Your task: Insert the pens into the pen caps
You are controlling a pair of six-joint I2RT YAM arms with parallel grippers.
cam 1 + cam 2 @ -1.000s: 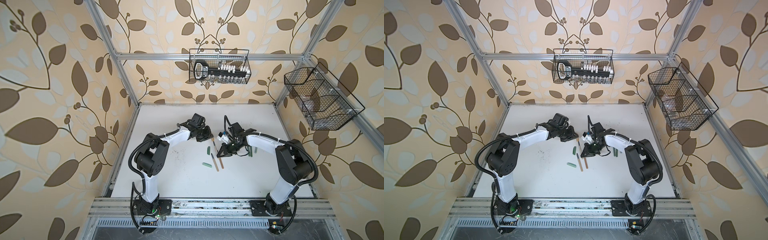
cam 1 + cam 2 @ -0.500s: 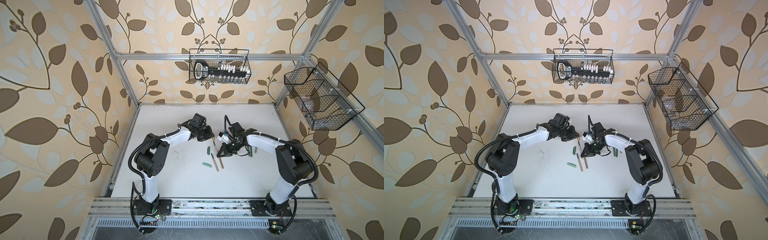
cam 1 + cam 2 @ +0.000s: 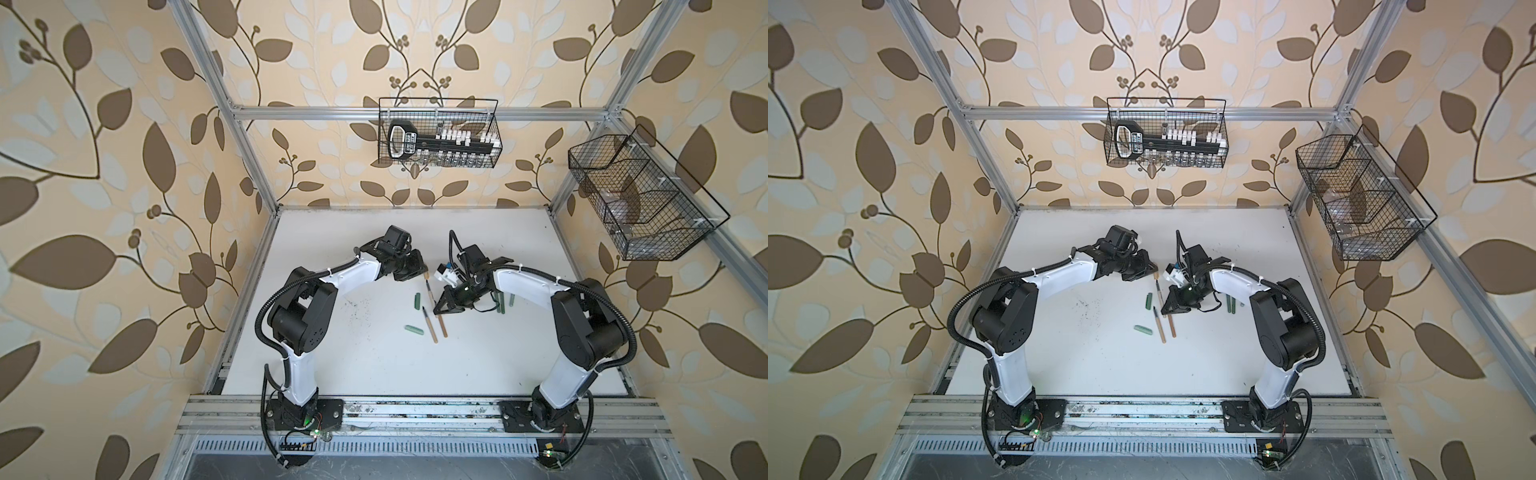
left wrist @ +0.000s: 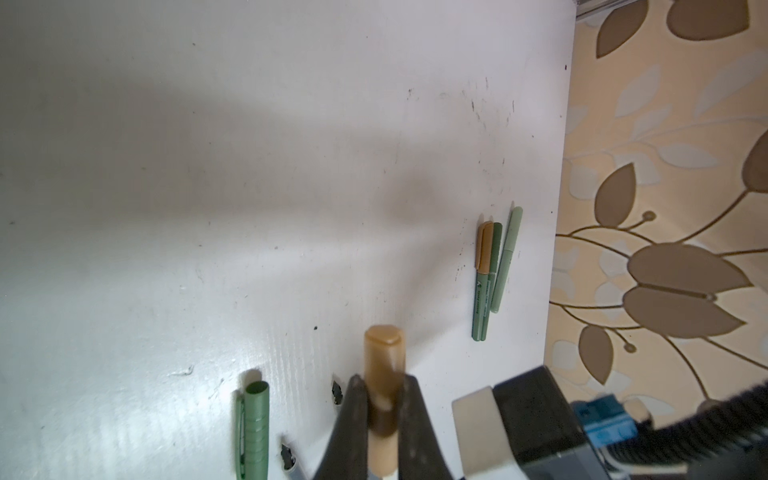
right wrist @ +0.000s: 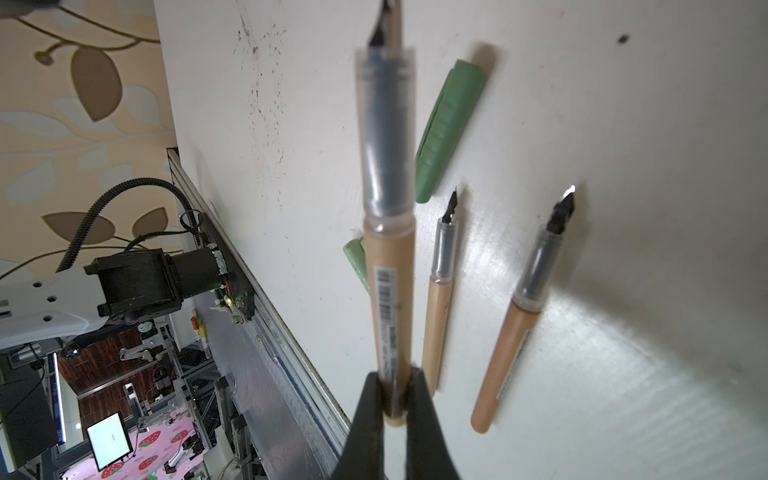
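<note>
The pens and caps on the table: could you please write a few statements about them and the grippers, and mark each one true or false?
1. The left gripper is shut on a tan cap. True.
2. The right gripper is open and empty. False: it is shut on a tan pen, near the pen's back end.
3. Two uncapped tan pens lie on the table. True.
4. Every green cap sits on a pen. False: two green caps lie loose on the table beside those pens.
</note>
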